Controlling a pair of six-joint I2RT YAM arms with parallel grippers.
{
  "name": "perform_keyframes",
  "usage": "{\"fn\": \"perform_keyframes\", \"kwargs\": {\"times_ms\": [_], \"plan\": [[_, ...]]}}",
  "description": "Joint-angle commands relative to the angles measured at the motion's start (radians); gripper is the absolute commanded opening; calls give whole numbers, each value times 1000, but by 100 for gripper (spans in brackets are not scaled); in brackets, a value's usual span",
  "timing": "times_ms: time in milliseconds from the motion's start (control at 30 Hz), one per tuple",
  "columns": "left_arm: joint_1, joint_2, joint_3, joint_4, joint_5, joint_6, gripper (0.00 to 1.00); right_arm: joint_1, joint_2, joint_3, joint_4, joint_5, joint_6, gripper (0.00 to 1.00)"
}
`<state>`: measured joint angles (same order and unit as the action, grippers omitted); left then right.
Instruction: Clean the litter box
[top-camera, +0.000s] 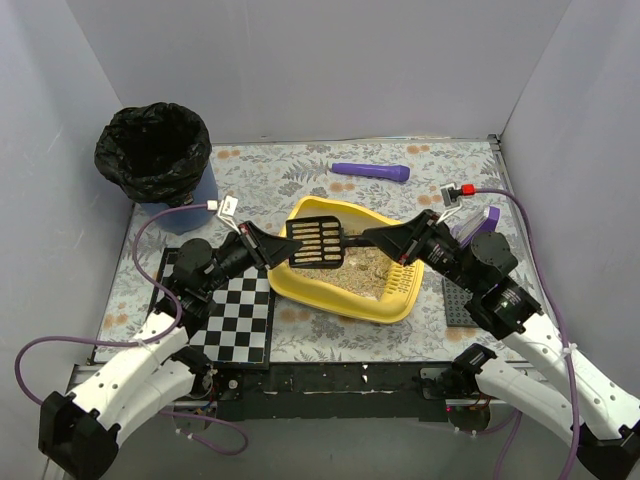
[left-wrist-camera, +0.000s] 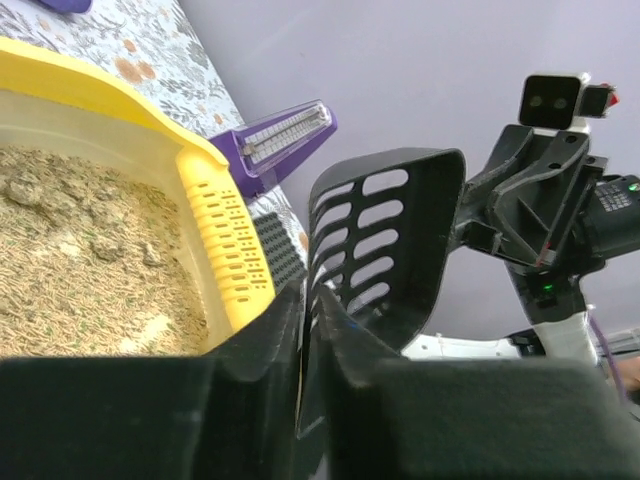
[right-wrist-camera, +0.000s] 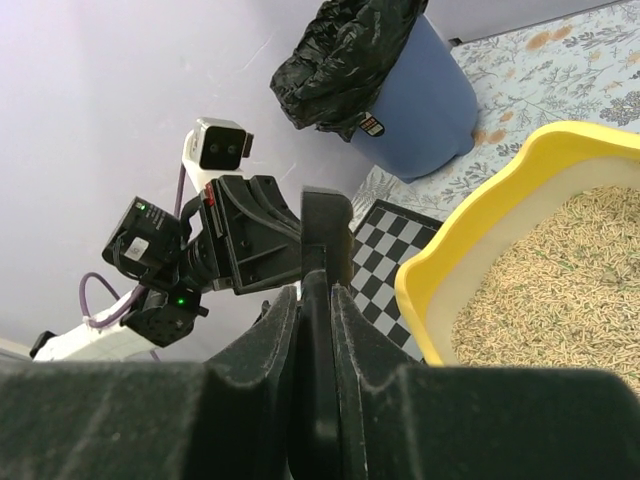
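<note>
The yellow litter box (top-camera: 405, 292) lies mid-table, holding beige litter (top-camera: 365, 268). A black slotted scoop (top-camera: 318, 243) hangs over its far left corner, held from both sides. My left gripper (top-camera: 272, 246) is shut on the scoop's front edge; in the left wrist view (left-wrist-camera: 308, 295) the scoop (left-wrist-camera: 385, 240) stands on edge and looks empty, beside the box's slotted strip (left-wrist-camera: 225, 240). My right gripper (top-camera: 372, 238) is shut on the scoop's handle (right-wrist-camera: 322, 235), as the right wrist view (right-wrist-camera: 315, 295) shows, with the box rim (right-wrist-camera: 440, 270) to the right.
A blue bin with a black bag (top-camera: 155, 150) stands at the far left corner. A purple cylinder (top-camera: 370, 171) lies behind the box. A checkerboard (top-camera: 235, 315) lies near left. A purple wedge-shaped object (top-camera: 485, 218) and a dark studded plate (top-camera: 458, 300) sit at the right. Grey walls close in three sides.
</note>
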<state>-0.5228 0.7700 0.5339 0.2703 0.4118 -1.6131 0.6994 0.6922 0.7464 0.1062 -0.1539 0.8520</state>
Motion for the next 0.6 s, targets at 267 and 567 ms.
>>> {"fn": "perform_keyframes", "kwargs": {"times_ms": [267,567], "plan": [[0,-29,118,-504,-313,173,98,-1,-51,31,-172,258,-186,1],[-2,189,199,-718,-438,165,98,-1,-129,2,-210,494,-356,1]]}}
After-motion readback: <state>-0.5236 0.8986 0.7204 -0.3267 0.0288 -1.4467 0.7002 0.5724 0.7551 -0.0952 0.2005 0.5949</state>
